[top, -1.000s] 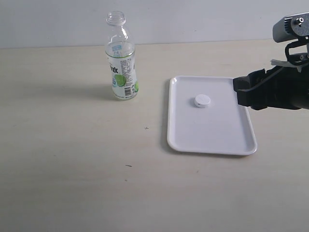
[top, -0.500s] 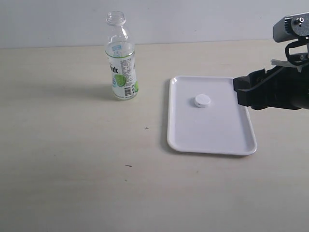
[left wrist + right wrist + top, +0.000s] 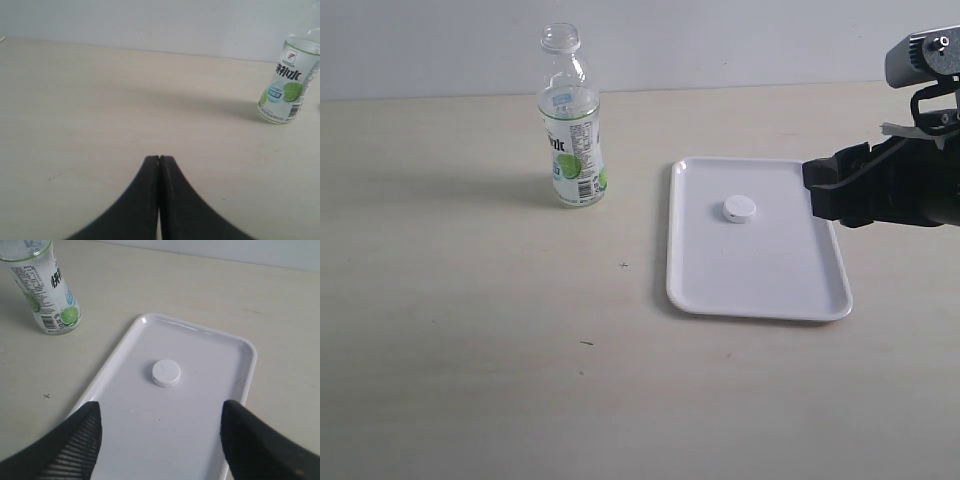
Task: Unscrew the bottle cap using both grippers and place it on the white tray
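Where the slim black left fingers show in your left wrist view, they are pressed flat together with nothing between them, their tips well above the bare pale beige tabletop. Your bulkier black right fingers stand wide apart and hold nothing; in the right wrist view the flat white rectangular plastic tray fills the gap between them. On that tray, roughly in its middle, lies the small white round plastic screw cap, flat side up and touching neither finger. In the exterior view the right fingers sit at the tray's right edge, overlapping its rim; you cannot tell from these views whether they touch it. The cap rests a little towards the far half of the tray, clear of the rim on every side. Well apart from the tray, on its left in the exterior view, the small clear plastic bottle with the white-and-green lime label stands upright on the tabletop with its neck open. The left wrist view catches the bottle near the frame edge, far from the left fingers, and the right wrist view shows its lower part beside the tray's corner. A grey housing sits above the right arm.
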`<action>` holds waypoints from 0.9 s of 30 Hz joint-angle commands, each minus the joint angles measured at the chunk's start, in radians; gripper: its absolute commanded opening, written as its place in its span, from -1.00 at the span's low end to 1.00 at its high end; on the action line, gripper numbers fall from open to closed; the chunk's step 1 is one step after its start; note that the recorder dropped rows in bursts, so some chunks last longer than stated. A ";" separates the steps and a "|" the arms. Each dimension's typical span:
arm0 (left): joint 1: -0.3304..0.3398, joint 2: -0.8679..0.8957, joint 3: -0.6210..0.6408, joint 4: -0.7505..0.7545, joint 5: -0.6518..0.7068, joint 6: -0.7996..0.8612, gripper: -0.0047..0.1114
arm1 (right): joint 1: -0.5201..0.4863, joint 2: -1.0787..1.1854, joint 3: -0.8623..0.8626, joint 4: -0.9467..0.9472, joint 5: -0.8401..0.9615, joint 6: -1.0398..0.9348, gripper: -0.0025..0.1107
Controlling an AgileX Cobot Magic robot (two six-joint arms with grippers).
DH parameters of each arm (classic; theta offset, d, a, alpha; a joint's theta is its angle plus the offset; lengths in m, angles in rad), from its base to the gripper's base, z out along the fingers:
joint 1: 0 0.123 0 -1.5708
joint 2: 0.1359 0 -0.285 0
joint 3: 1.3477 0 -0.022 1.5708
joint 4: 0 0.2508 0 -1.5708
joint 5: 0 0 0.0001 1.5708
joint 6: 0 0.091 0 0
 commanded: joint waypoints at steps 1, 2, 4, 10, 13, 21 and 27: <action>0.003 -0.006 0.000 -0.003 -0.007 -0.011 -0.92 | -0.003 -0.008 0.004 0.003 -0.013 0.001 0.18; 0.003 -0.006 0.000 -0.003 -0.007 -0.011 -0.92 | -0.003 -0.008 0.004 0.003 -0.013 0.001 0.18; 0.003 -0.006 0.000 -0.003 -0.007 -0.011 -0.92 | -0.003 -0.008 0.004 0.002 -0.013 -0.004 0.18; 0.003 -0.006 0.000 -0.003 -0.007 -0.011 -0.92 | -0.003 -0.013 0.006 -0.001 0.066 -0.004 0.18; 0.003 -0.006 0.000 -0.003 -0.007 -0.011 -0.92 | -0.005 -0.087 0.021 -0.004 0.077 -0.004 0.18; 0.003 -0.006 0.000 -0.003 -0.007 -0.011 -0.92 | -0.161 -0.543 0.205 -0.005 0.046 -0.106 0.18; 0.003 -0.006 0.000 -0.003 -0.007 -0.011 -0.92 | -0.321 -0.876 0.337 -0.005 0.046 -0.104 0.18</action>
